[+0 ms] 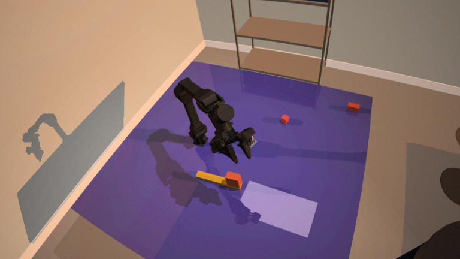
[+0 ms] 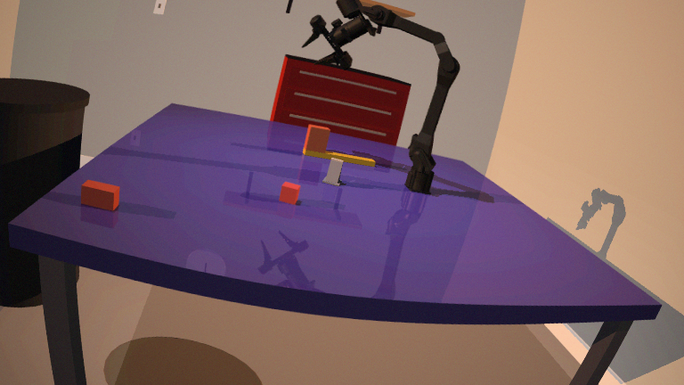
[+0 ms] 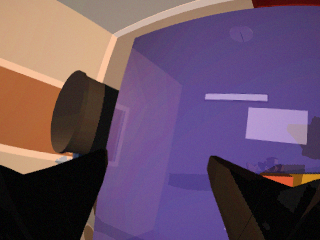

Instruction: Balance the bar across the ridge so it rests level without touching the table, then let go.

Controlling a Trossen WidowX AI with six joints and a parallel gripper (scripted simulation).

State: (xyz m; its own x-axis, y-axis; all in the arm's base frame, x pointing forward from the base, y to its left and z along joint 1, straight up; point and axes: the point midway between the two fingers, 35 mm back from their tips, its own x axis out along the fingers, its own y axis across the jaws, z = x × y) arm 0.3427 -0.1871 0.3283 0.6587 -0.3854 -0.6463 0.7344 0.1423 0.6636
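- My jaws [image 1: 243,160] [image 2: 309,54] stand well open, gripping nothing.
- The pale ridge [image 1: 252,141] [image 2: 333,171] stands on the table [image 1: 305,174] [image 2: 403,269] [image 3: 200,125] (unburdened).
- Apart from it lies the yellow bar [image 1: 211,177] [image 2: 353,158] [image 3: 310,178], an orange block [image 1: 233,179] [image 2: 317,138] [image 3: 279,180] at one end.

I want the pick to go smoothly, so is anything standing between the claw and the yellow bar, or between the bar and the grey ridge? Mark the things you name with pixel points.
Nothing visible stands between the claw [image 1: 243,160] [image 2: 310,54] and the yellow bar [image 1: 211,177] [image 2: 355,159], or between bar and ridge [image 1: 252,141] [image 2: 333,171]. The orange block [image 1: 233,178] [image 2: 317,138] sits on one bar end.
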